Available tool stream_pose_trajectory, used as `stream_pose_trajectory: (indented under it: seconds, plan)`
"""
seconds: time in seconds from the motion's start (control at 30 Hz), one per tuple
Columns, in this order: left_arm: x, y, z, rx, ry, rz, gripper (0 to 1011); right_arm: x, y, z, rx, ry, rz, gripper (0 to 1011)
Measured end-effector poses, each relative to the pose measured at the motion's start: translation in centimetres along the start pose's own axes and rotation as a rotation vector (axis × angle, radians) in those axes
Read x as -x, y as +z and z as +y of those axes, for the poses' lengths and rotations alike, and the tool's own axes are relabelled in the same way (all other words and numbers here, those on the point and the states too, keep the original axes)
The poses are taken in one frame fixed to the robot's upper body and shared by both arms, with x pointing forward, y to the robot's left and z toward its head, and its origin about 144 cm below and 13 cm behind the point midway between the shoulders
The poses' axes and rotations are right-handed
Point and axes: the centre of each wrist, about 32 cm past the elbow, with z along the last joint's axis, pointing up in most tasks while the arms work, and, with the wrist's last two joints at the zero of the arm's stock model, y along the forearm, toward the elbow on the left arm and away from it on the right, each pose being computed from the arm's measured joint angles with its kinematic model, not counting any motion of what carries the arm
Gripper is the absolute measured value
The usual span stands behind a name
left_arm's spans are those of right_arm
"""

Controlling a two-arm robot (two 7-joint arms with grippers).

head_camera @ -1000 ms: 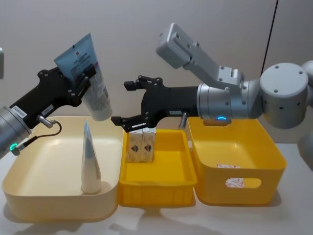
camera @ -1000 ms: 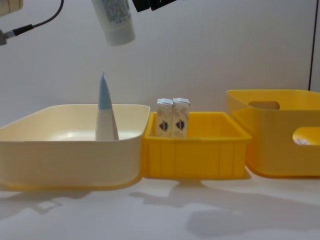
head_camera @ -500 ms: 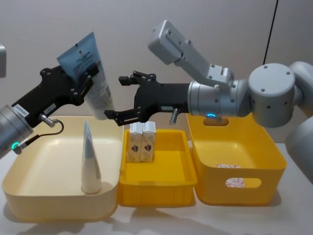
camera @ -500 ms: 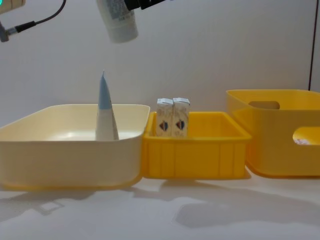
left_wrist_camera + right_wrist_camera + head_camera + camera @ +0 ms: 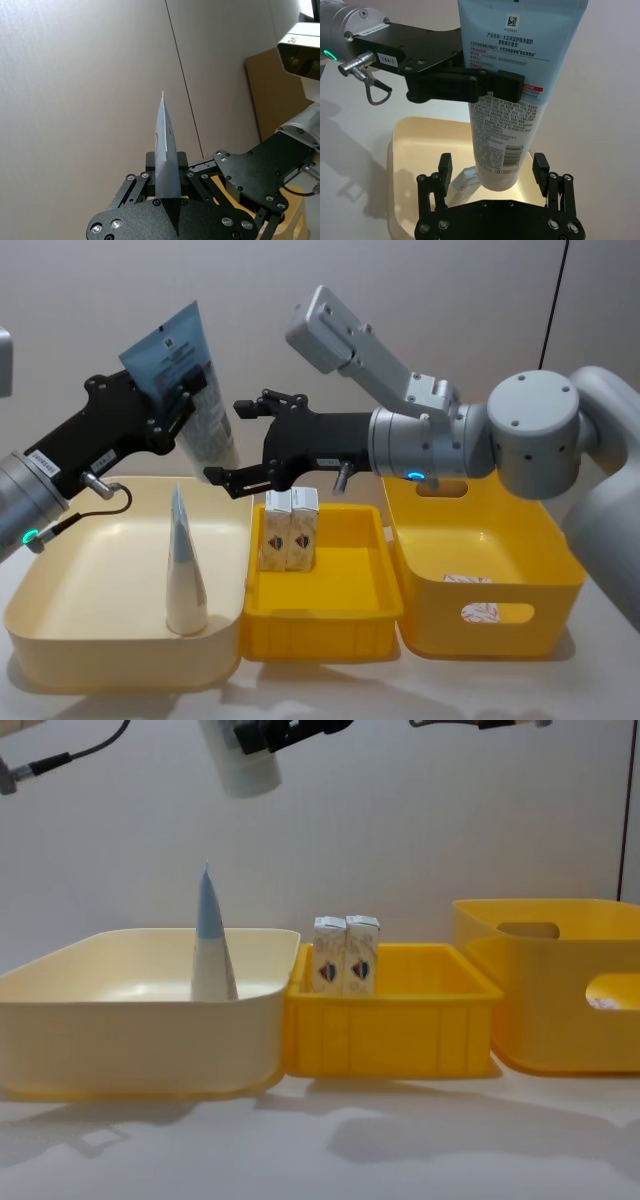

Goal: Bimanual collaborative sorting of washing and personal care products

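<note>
held tube (image 5: 205,430): smooth printed plastic, slight sheen
standing tube (image 5: 184,565), below left gripper (image 5: 183,398): glossy plastic
cartons (image 5: 288,530): matt printed card
cream tub (image 5: 60,640): smooth glossy plastic
yellow tray (image 5: 320,625), yellow bin (image 5: 440,625): smooth plastic, soft gloss
right gripper (image 5: 228,443): matt black, metal screws

Robotics lab, test bench. Bare grey panelled wall (image 5: 450,300) at 12 o'clock, with one dark seam (image 5: 553,300) at 1. White table (image 5: 400,1150) carries plastic tubs in a row from 9 to 3: cream tub (image 5: 60,640), yellow tray (image 5: 320,630), yellow bin (image 5: 500,630). Above them are cabled robot arms. The left gripper (image 5: 175,400) clamps a light-blue tube (image 5: 180,350); the right gripper (image 5: 232,442) is at 12. Brown board (image 5: 270,95) stands by the wall.
</note>
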Motion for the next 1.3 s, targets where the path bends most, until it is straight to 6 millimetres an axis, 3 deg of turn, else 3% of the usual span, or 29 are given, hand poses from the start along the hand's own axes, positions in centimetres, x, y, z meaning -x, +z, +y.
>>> stream_pose_trajectory:
  seconds: [1.3]
  plan:
    - [0.9,0.2,-0.2,0.017,-0.046,0.005,235,-0.3,0.7,2.5,0.035,0.040,-0.017,1001]
